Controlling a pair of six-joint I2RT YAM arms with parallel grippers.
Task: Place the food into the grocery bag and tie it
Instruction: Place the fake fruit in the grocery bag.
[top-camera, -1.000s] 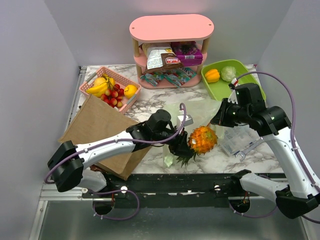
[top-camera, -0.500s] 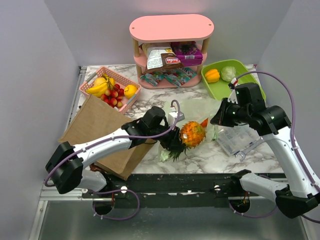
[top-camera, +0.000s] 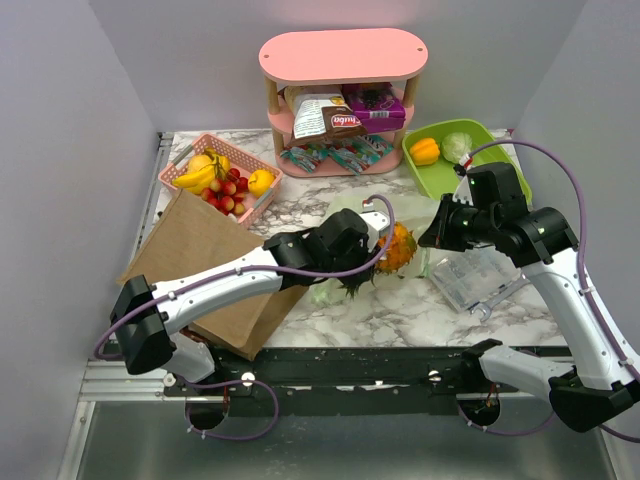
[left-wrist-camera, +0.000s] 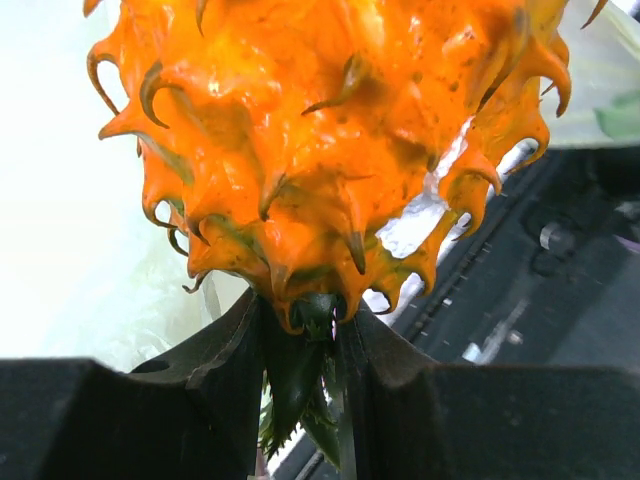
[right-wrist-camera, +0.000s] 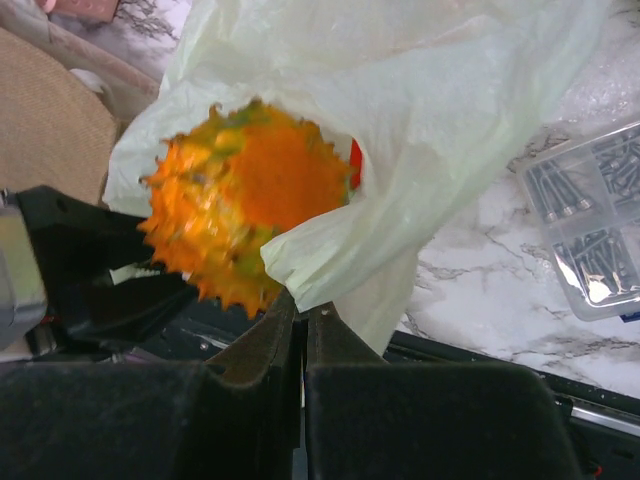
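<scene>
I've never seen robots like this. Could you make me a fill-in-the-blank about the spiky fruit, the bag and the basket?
1. The left pincer grips the spiky orange fruit by its leafy ____ crown.
2. The right pincer is ____ on the grocery bag at its edge.
3. The bananas lie in the ____ basket.
Missing words: green; shut; pink.

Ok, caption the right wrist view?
Right gripper shut on the grocery bag; left gripper holds spiky orange fruit at its mouth.
</scene>
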